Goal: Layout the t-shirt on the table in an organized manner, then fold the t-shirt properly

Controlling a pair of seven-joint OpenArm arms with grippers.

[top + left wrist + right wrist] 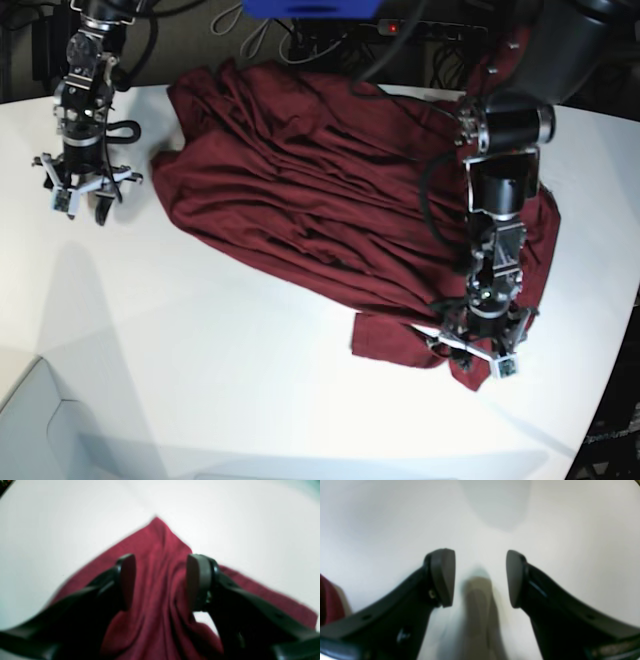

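Plain maroon t-shirt [300,190] — no legible txt

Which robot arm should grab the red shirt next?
Probably the left. The left gripper hangs open right over a corner of the t-shirt. The right gripper is open above bare table, off to the shirt's side.

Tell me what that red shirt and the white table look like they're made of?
The t-shirt looks like soft matte knit fabric, maybe cotton: it wrinkles and drapes in loose folds. The table looks like a smooth, hard white surface, perhaps laminate or plastic, with faint shadows; I can't be sure.
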